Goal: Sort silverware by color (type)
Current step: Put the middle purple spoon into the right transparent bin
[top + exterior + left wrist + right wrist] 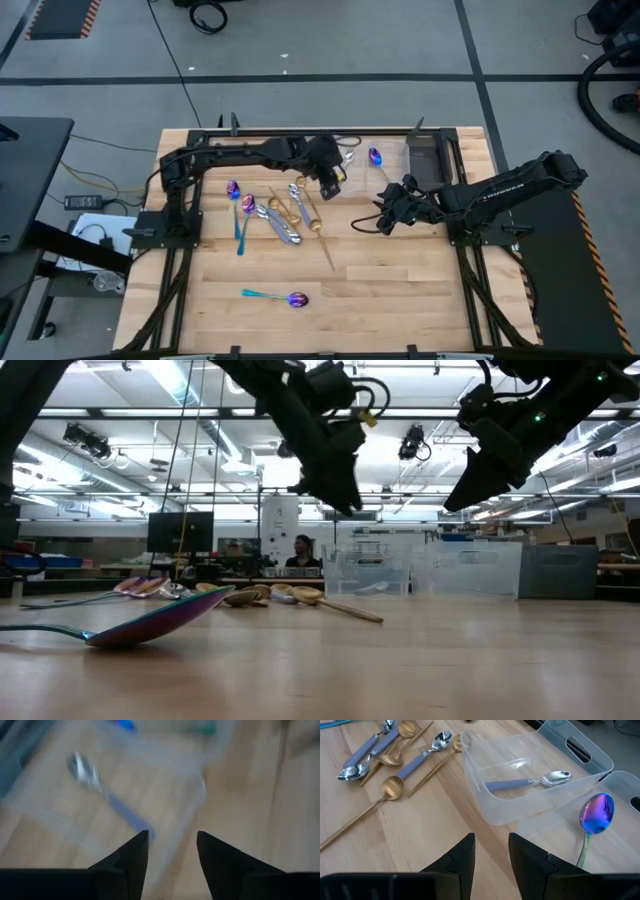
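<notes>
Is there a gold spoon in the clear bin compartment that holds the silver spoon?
No: in the right wrist view that clear bin compartment holds only the silver spoon; the gold spoons lie on the table outside.

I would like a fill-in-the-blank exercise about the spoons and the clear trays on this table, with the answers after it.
1. The clear tray next to the loose pile holds one ____ spoon with a lavender handle.
2. The neighbouring tray holds an ____ purple-blue spoon.
3. The left gripper, above the first tray, holds ____.
4. One iridescent spoon lies alone near the table's ____ edge.

Missing words: silver; iridescent; nothing; front
</notes>
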